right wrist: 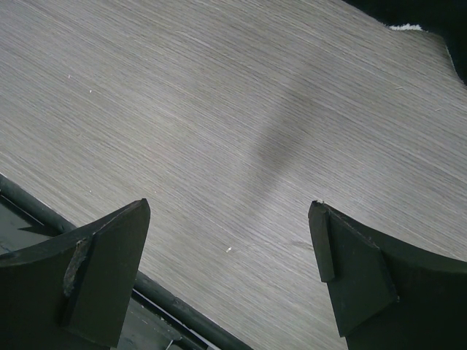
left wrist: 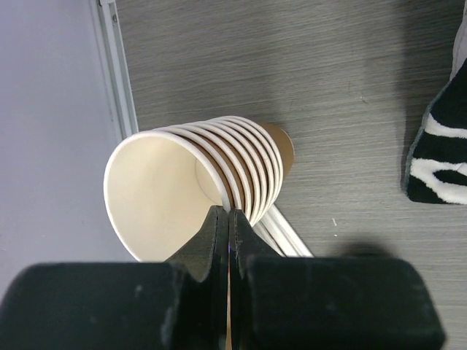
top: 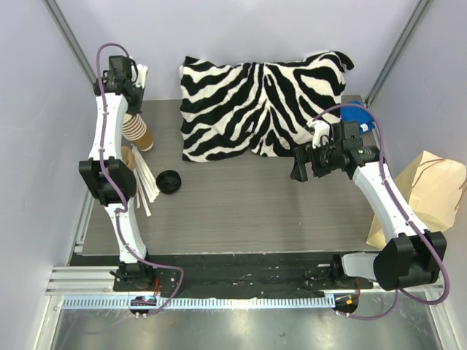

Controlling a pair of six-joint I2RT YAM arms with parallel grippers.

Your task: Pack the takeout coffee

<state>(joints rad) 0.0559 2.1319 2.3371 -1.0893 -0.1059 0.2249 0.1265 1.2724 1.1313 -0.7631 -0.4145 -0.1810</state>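
Kraft-brown cup stack leans mouth-first toward the left tool, which is pressed together on the front cup's rim, probably to peel one off. The right tool is spread wide over bare desk, waiting. No lidded takeout coffee shows anywhere, only a loose black lid well apart from both tools.

Setting: robotics lab test cell. Plain pale panels enclose a grey table. Aluminium rail at 6 o'clock carries the bolted left arm and right arm; purple cables run exposed.
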